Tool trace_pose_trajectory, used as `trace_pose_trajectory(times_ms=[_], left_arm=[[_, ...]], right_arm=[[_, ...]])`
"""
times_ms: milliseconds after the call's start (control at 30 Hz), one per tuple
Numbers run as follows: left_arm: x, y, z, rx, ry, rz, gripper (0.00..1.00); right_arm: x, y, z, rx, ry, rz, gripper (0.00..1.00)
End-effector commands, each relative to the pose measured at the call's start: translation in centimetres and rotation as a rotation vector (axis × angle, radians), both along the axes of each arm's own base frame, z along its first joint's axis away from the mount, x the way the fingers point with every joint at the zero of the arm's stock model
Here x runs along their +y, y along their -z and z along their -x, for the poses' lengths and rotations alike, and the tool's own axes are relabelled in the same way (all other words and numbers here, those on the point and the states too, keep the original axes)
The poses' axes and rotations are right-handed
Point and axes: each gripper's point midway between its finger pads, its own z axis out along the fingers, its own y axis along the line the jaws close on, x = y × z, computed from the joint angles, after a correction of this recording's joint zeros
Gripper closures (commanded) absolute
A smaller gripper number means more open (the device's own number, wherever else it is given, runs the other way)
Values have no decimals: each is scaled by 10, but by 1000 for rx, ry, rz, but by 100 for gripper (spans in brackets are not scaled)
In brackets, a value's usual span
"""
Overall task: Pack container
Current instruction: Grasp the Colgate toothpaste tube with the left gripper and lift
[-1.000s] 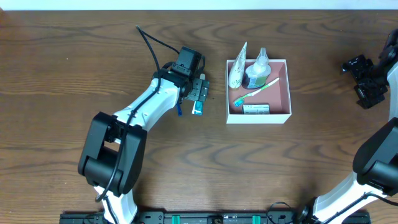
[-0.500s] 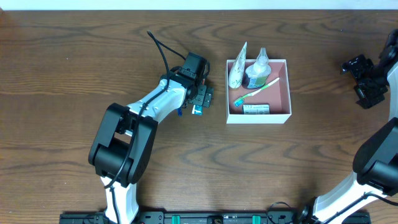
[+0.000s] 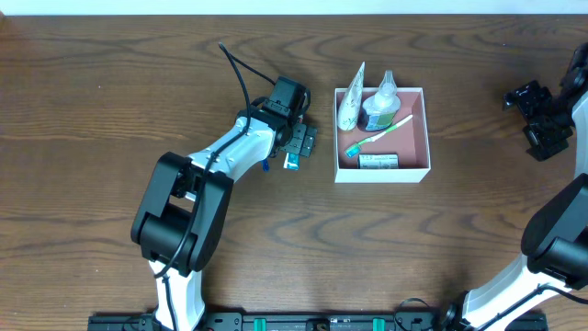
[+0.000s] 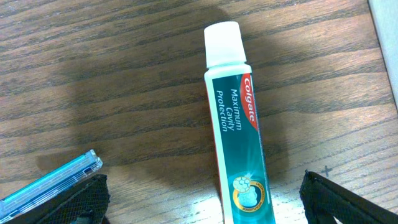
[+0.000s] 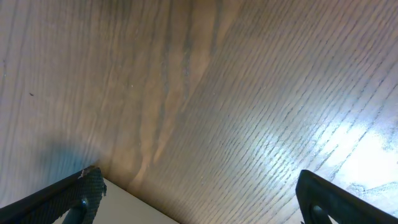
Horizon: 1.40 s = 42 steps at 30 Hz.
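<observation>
The container (image 3: 415,129), a square white-walled box with a pink inside, stands right of centre and holds a white tube (image 3: 350,103), a small bottle (image 3: 380,107), a green-and-white toothbrush (image 3: 375,138) and a small flat box (image 3: 378,161). A green-and-white toothpaste tube (image 3: 292,162) lies on the table left of it. My left gripper (image 3: 299,142) is open just above this tube. In the left wrist view the tube (image 4: 235,118) lies between the open jaws of my left gripper (image 4: 214,211), cap pointing away. My right gripper (image 3: 544,121) is open and empty at the far right.
A blue flat item (image 4: 53,182) lies beside my left finger (image 4: 78,202); it also shows in the overhead view (image 3: 265,164). The container's white wall (image 4: 388,25) shows at the left wrist view's top right. The right wrist view shows bare wood and a pale surface (image 5: 130,208).
My left arm swung slightly right and nearer, bringing the gripper over the toothpaste tube, then held still. The right arm has not moved.
</observation>
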Motion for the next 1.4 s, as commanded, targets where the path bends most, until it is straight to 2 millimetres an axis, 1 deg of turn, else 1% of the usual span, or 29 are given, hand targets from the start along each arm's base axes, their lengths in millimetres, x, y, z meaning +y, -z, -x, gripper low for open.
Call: trace_pose_trajectory(times_ms=[0,367,533,667,767,867,967,1033,1100,1133,1167,1367], left_arm=[[2,11,3,21,14,-18,2],[3,16,4,32,14,-23,2],[3,21,5,41,14,-27,0],[4,24,6,50,14,-31,6],[2,26,8,57,19,-25,9],[-6,26,10,64,37,4,16],[-9,25,10,58,42,6,26],[-10,25,9,52,43,9,36],[-10,24,8,50,43,10,51],[-10,24,8,48,43,11,55],[-10,24,8,48,43,11,57],[-10,24,7,47,43,12,58]], right_arm=[[0,0,0,1,10,-3,1],[0,0,0,1,10,-3,1],[0,0,0,1,10,-3,1],[0,0,0,1,10,-3,1],[0,0,0,1,10,-3,1],[0,0,0,1,10,-3,1],[0,0,0,1,10,-3,1],[0,0,0,1,10,-3,1],[0,0,0,1,10,-3,1],[0,0,0,1,10,-3,1],[0,0,0,1,10,-3,1],[0,0,0,1,10,-3,1]])
